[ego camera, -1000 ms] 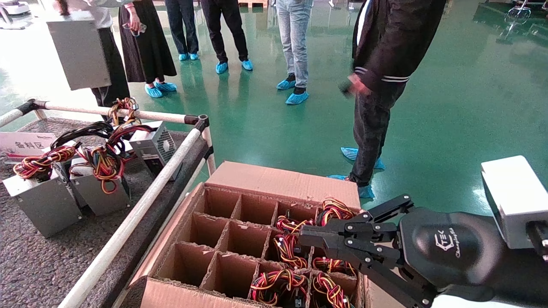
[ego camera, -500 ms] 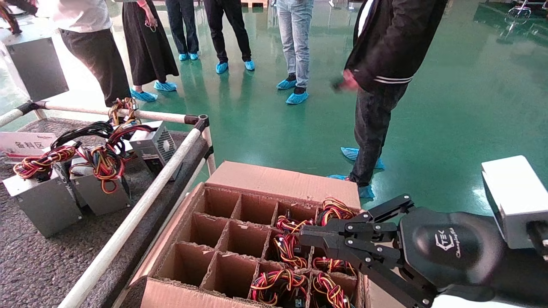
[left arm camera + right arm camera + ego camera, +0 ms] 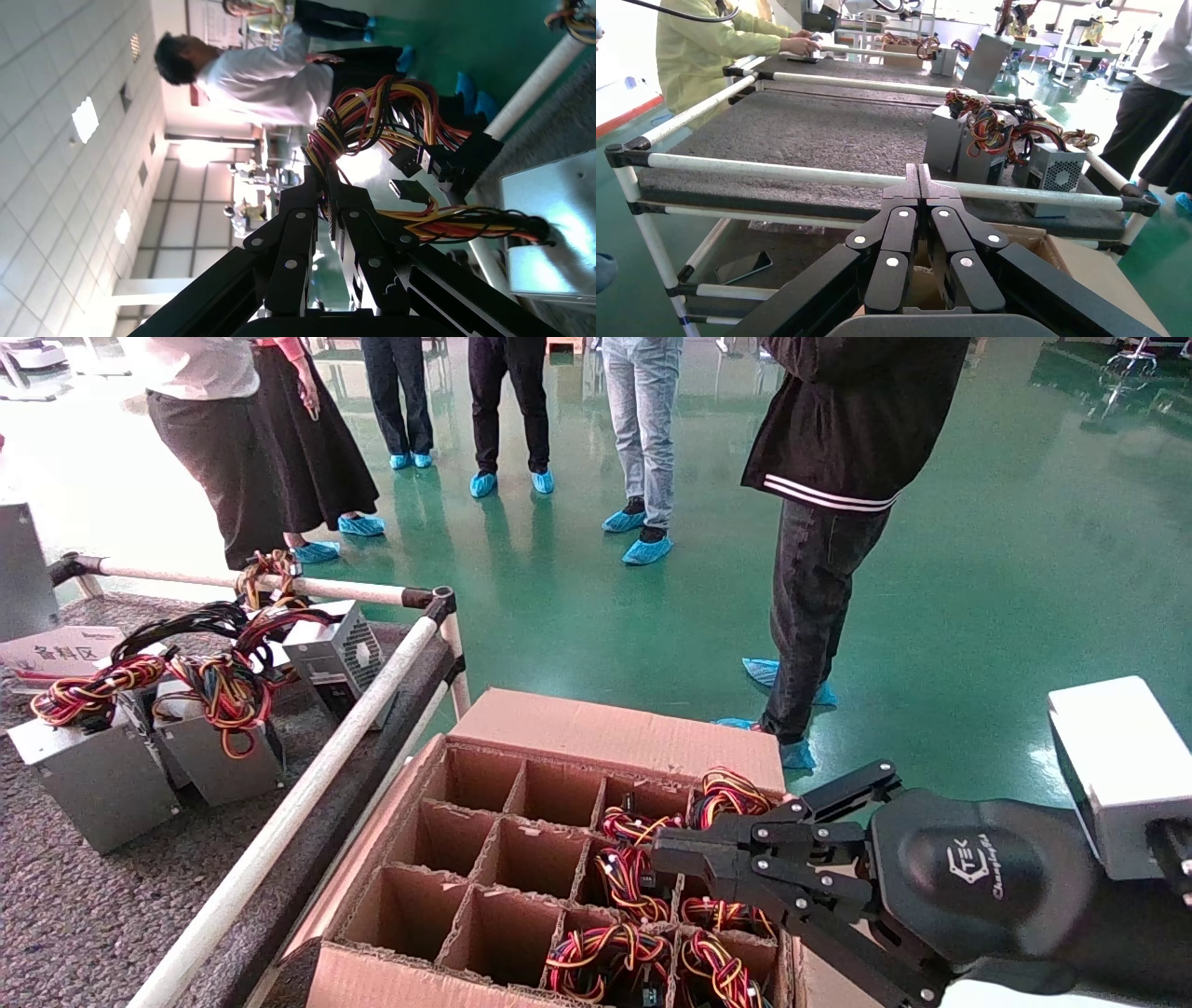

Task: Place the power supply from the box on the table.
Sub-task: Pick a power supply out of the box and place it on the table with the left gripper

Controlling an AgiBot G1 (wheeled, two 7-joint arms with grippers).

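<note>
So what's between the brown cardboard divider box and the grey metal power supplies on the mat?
The white pipe rail with black joints, shown in the head view.

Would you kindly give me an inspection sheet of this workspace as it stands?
Surface: table, grey mat, white rails.
Job's things: power supply held by its wires in the left end effector; box beside the table, left cells empty.
Clutter: three units and a sign on the table.
End effectors: left shut on the wires; right end effector shut, empty, over the box.
Cables: wire bundles in the box's right cells.
Surroundings: people standing on a green floor.
</note>
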